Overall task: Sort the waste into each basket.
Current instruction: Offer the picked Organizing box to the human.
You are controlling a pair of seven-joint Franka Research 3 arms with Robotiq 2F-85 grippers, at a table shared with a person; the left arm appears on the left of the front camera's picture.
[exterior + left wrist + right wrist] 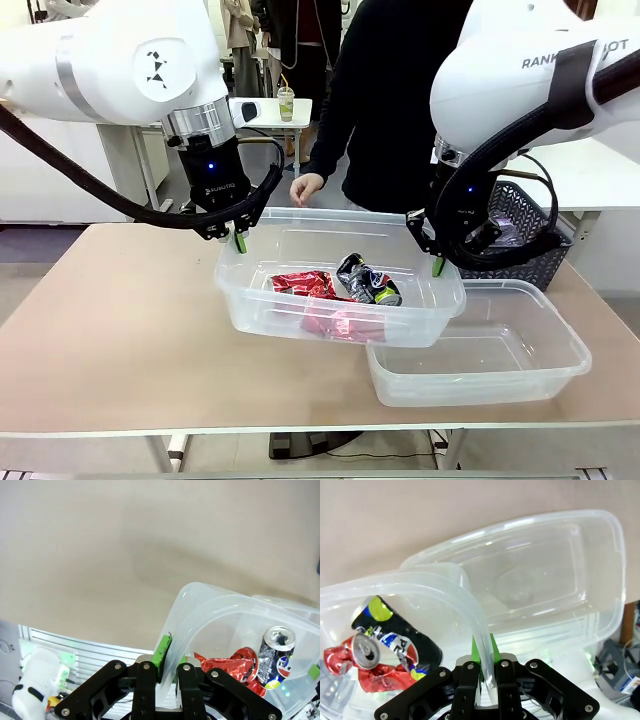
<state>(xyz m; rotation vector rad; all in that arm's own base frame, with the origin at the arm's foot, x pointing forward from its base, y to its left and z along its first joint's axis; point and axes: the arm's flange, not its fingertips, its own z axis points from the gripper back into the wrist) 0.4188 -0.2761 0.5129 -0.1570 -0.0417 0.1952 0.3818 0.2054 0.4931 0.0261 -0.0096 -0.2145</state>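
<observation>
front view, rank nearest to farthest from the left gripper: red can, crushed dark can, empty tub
1. Shiny red crumpled can, left-centre in the clear plastic waste tub.
2. Crushed dark printed can, just right of it.
3. Empty clear rectangular tub, lower right.

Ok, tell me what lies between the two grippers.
In the front view, the clear tub spans from left gripper to right gripper, both shut on its rim; crushed dark and red cans lie inside.
</observation>
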